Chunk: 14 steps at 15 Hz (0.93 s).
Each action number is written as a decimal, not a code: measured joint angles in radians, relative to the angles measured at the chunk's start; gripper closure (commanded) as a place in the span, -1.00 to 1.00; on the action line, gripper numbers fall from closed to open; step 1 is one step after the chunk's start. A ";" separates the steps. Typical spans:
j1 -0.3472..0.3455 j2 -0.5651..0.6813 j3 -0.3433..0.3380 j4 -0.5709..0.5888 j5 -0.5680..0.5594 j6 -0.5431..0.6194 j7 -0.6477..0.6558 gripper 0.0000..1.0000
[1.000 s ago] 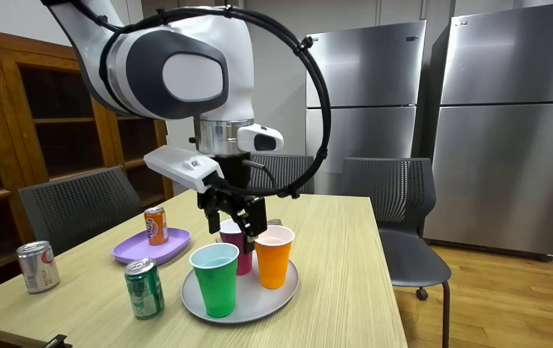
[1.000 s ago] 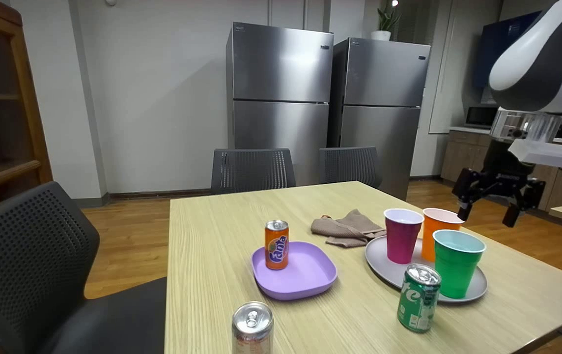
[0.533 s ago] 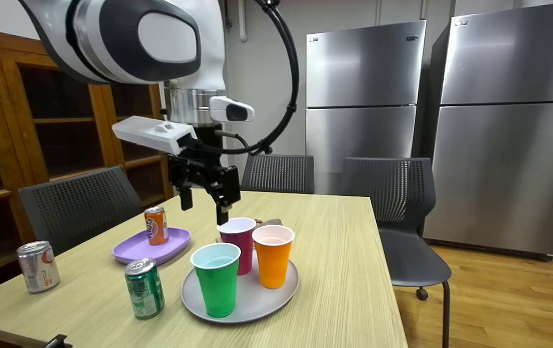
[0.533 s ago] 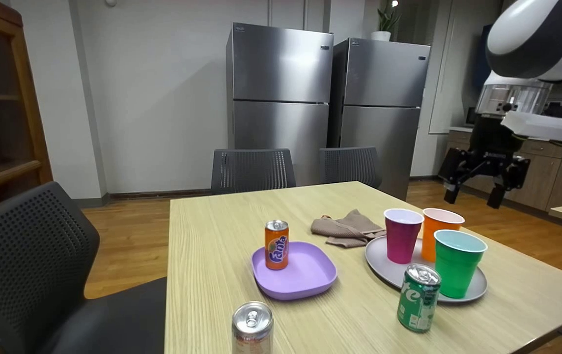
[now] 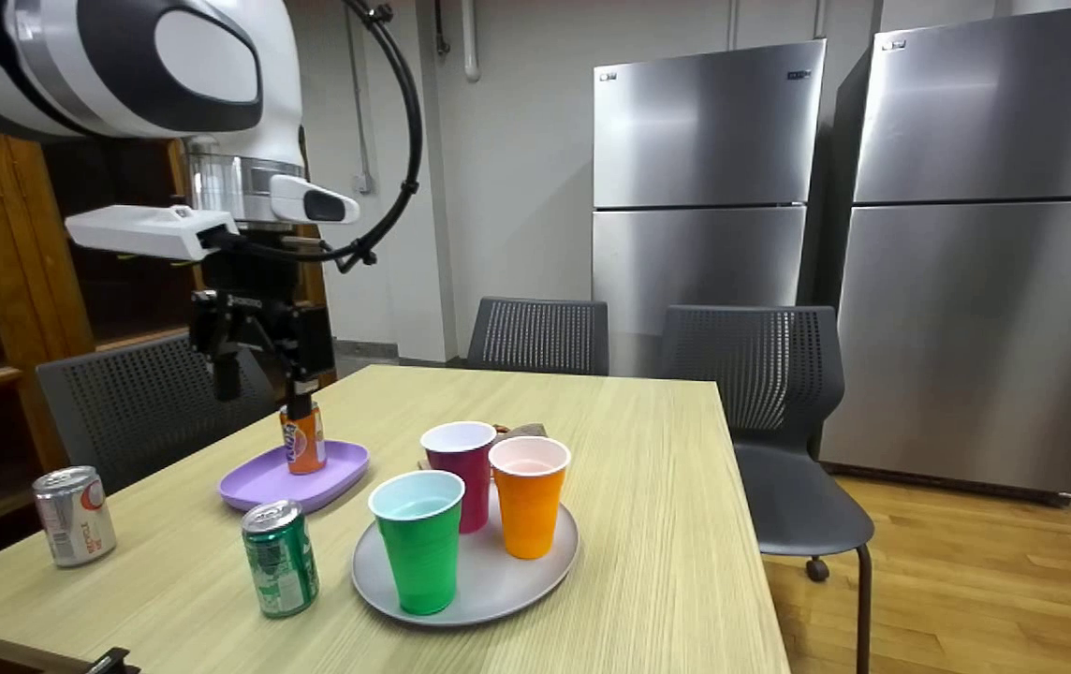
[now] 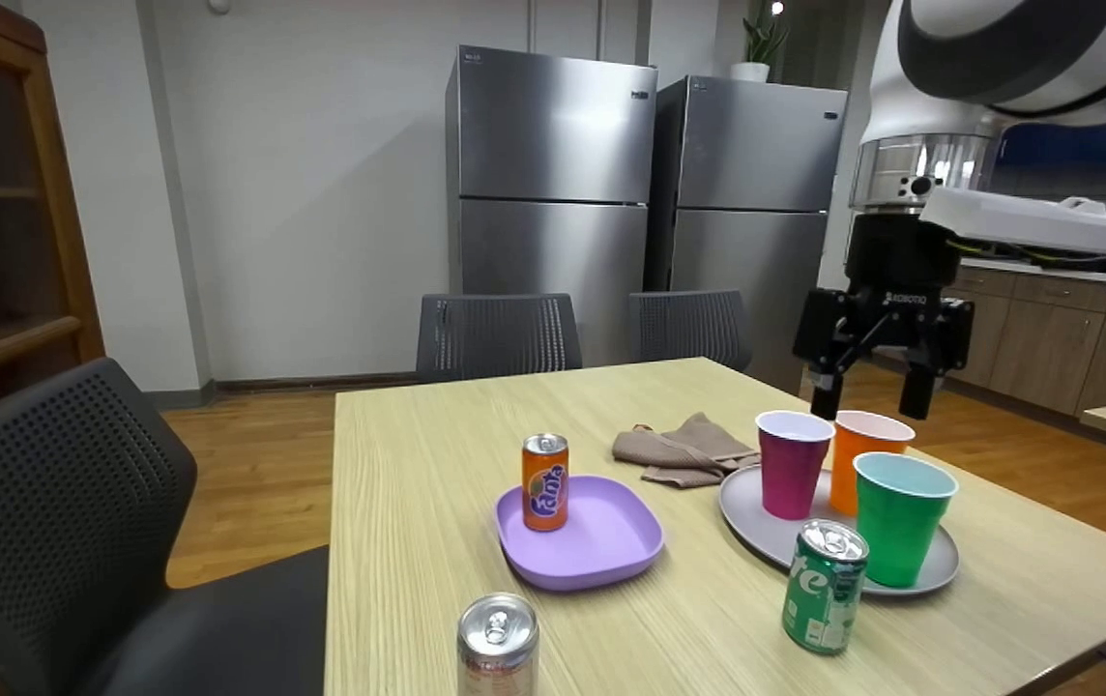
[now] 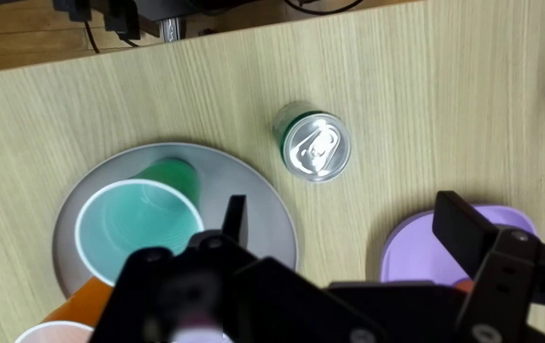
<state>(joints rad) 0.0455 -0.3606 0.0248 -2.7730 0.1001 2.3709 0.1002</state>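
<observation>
My gripper [image 5: 262,391] is open and empty, held above the table; it also shows open in an exterior view [image 6: 870,394]. In the wrist view [image 7: 346,224] its fingers stand wide apart. A green soda can [image 7: 317,147] stands on the table ahead of the gap between them, touched by neither. A grey round plate [image 5: 507,599] bears a green cup [image 5: 418,552], an orange cup [image 5: 529,510] and a dark purple cup [image 5: 462,468], all upright. An orange Fanta can [image 6: 545,483] stands on a lilac plate [image 6: 601,532]; the wrist view shows only a sliver of it.
A silver can [image 5: 74,517] stands near the table's edge. A brown cloth [image 6: 683,449] lies crumpled behind the grey plate. Grey chairs [image 5: 751,374] surround the table [image 5: 657,524]. Two steel refrigerators [image 6: 553,193] and a wooden cabinet [image 6: 2,242] stand behind.
My gripper has risen from near the cups and moved leftward in both exterior views, still open. The cups, cans and plates stand about where they were.
</observation>
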 measured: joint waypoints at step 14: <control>0.064 0.108 0.079 -0.001 0.014 -0.008 0.072 -1.00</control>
<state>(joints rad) 0.1091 -0.2523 0.1034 -2.7742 0.1137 2.3624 0.1723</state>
